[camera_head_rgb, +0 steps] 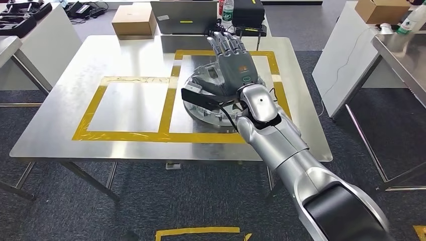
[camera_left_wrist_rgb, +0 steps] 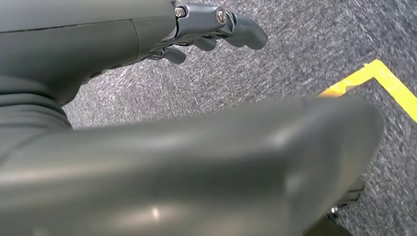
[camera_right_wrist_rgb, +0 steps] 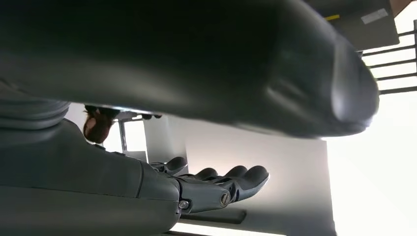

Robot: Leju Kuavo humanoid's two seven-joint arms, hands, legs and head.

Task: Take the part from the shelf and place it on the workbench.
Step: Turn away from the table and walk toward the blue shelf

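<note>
The part [camera_head_rgb: 200, 95], a round grey metal disc with a raised top, lies on the steel workbench [camera_head_rgb: 65, 100], inside the right-hand box of yellow tape [camera_head_rgb: 166, 136]. My right hand [camera_head_rgb: 232, 60] hovers over the part's far side with its fingers straight and apart, and it holds nothing. My right forearm covers the part's right side. In the right wrist view the right hand [camera_right_wrist_rgb: 211, 184] has its fingers stretched out with nothing in them. My left hand [camera_left_wrist_rgb: 206, 29] hangs over grey carpet, its fingers loosely bent and holding nothing.
A cardboard box [camera_head_rgb: 133, 21], a grey case [camera_head_rgb: 183, 16] and a bottle [camera_head_rgb: 227, 11] stand along the workbench's far edge. A second steel table [camera_head_rgb: 402, 55] and a white panel [camera_head_rgb: 346, 60] are to the right. Yellow floor tape [camera_head_rgb: 198, 232] marks the carpet in front.
</note>
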